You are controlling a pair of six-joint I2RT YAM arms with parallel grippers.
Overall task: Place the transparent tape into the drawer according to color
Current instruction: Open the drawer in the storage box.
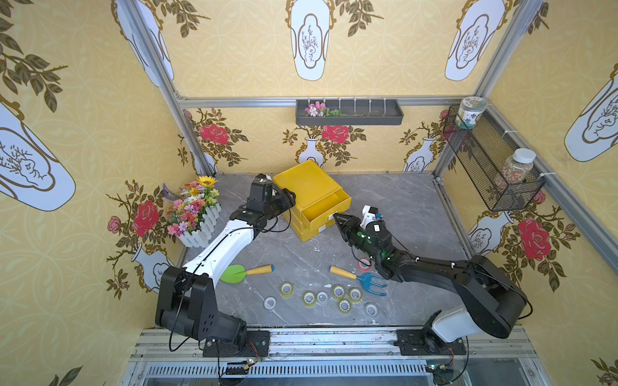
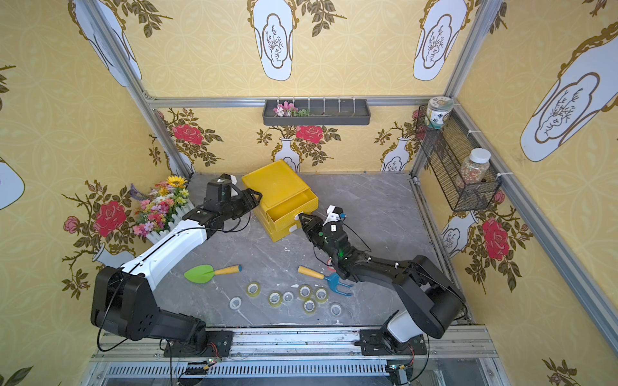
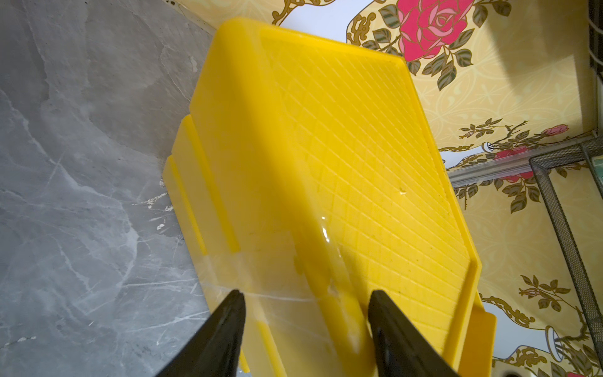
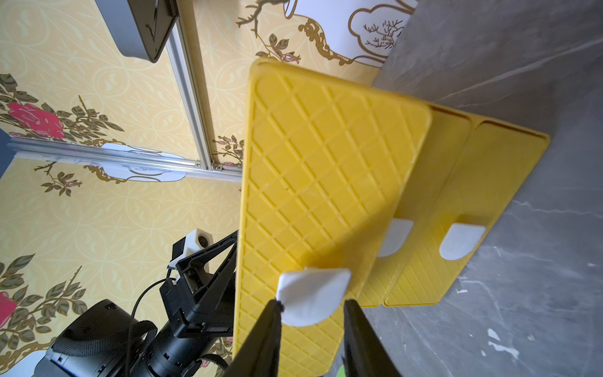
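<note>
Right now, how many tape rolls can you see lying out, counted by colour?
yellowish-green rolls: 5
clear-grey rolls: 3
red roll, partly under the right arm: 1
Total in view: 9

- Jar (image 1: pixel 470 113) at the far end of the wire basket (image 1: pixel 476 157): printed label with dark marks, too small to read in both top views
- White sticker (image 1: pixel 376 228) on the right arm's wrist: a dark speck of print, can't make it out
- Pale mark (image 1: pixel 264 179) atop the left arm's wrist housing: no letters to tell
- So nothing readable anywhere
</note>
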